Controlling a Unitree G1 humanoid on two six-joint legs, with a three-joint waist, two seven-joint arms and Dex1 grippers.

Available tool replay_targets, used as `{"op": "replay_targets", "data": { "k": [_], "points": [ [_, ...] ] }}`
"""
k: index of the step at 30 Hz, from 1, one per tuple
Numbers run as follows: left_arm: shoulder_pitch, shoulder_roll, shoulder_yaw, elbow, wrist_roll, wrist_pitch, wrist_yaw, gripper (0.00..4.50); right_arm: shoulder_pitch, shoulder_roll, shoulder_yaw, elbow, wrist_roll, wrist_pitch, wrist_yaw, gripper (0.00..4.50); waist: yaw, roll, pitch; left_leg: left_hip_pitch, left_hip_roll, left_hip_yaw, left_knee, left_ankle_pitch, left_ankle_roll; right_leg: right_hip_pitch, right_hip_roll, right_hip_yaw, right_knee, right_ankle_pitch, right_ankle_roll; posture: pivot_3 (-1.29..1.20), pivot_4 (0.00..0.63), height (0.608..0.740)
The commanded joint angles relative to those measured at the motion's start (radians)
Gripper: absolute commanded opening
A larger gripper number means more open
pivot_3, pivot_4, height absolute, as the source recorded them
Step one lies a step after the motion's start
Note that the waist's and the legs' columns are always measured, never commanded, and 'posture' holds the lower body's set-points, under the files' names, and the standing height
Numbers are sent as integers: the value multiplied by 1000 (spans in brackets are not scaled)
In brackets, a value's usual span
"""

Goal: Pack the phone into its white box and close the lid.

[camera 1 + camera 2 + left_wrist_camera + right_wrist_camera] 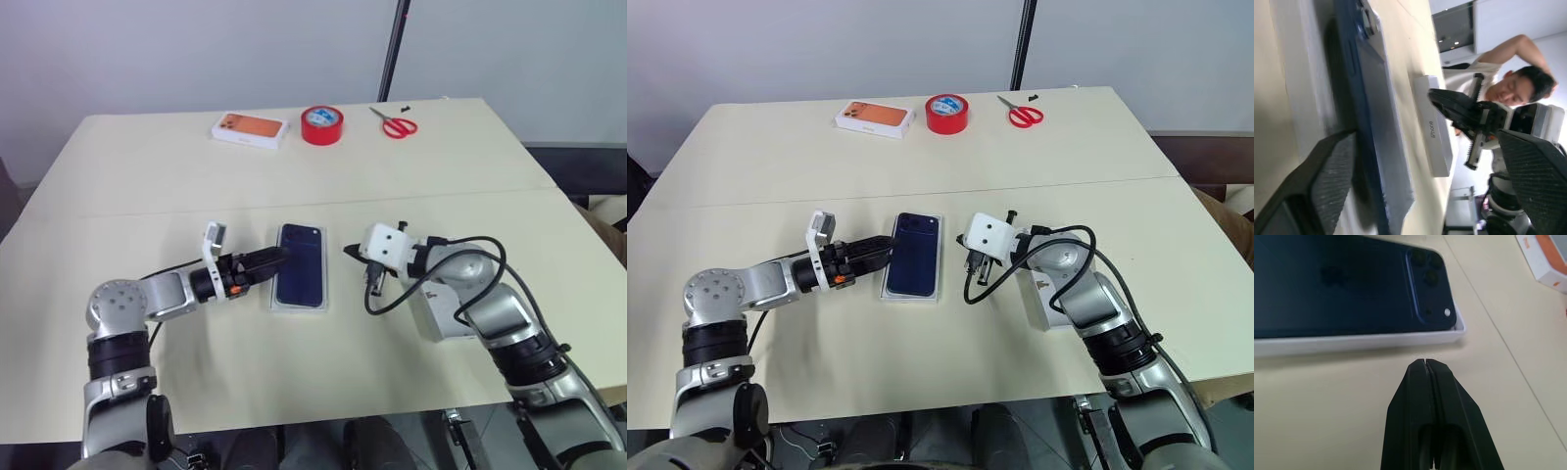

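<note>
A pale wooden table (147, 176) carries the whole arrangement. Near its middle lies the white box (299, 306), a shallow tray, with the phone (301, 264) resting inside it, dark glossy back upward and camera cluster at the far corner. The lid (1038, 294) lies on the table to the right of the tray, partly hidden behind the right arm; it is not on the box.

The left gripper (274, 262) reaches in from the left, its tips at the phone's left edge. In the left wrist view its two fingers (1332, 181) stand well spread — one low beside the tray's rim, the other off to the far side — with nothing pinched between them. The right gripper (1425, 363) hovers just beside the tray's right rim, jaws pressed together and empty.

Along the far edge of the table, well apart from the tray: a white box with an orange phone picture (250, 130), a roll of red tape (321, 124), and red-handled scissors (396, 124).

A person (1513, 83) appears in the left wrist view.
</note>
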Motion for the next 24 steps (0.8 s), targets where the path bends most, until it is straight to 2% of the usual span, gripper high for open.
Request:
{"op": "replay_targets", "data": {
  "k": [1, 7, 12, 14, 16, 18, 22, 24],
  "points": [
    [-22, 32, 17, 2, -6, 17, -11, 4458, -19, 15, -6, -11, 6, -16, -16, 0, 0, 0, 0, 0, 0, 0, 0, 0, 0, 0, 0, 0, 0, 0, 0, 0, 150, 740],
    [0, 80, -6, -108, -15, 28, -29, 4458, -26, 27, -2, 6, 11, -23, -17, 0, -2, 0, 0, 0, 0, 0, 0, 0, 0, -1, 0, 0, 0, 0, 0, 0, 150, 740],
    [16, 125, -17, -174, 36, -57, -58, 4458, -19, 41, -3, 9, 16, -18, -25, 0, -1, 0, 0, 0, 1, 0, -1, 0, 0, -1, 0, 0, 0, 0, 0, 0, 150, 740],
    [23, 155, -23, -170, 79, -110, -77, 3945, -16, 46, -5, 14, 18, -7, -27, 0, -3, 0, 0, 0, 1, 0, -1, 0, 0, -1, 0, 0, 0, 0, 0, 0, 150, 740],
    [33, 189, -74, -180, 174, -211, -97, 3174, -16, 45, 5, 22, 1, -13, -33, 0, -3, 0, 0, 0, 0, 0, -1, 0, 0, -1, 0, 0, 0, 0, 0, 0, 150, 740],
    [21, 191, -86, -163, 221, -273, -95, 2068, -12, 46, 18, 26, -10, -22, -34, 0, -1, 0, 0, 0, 0, 0, -1, 0, 0, -1, 0, 0, 0, 0, 0, 0, 150, 740],
    [40, 236, -221, -196, 377, -415, -155, 29, -5, 47, 53, 44, -45, -39, -46, 0, 2, 0, 0, -1, 0, 0, -1, 0, 0, -1, 0, 0, -1, 0, 0, 0, 150, 740],
    [62, 218, -263, -217, 385, -422, -185, 29, -1, 68, 70, 51, -55, -30, -65, 0, 1, 0, 0, -1, 0, 0, -1, 0, 0, -1, 0, 0, -1, 0, 0, 0, 150, 740]
  ]
}}
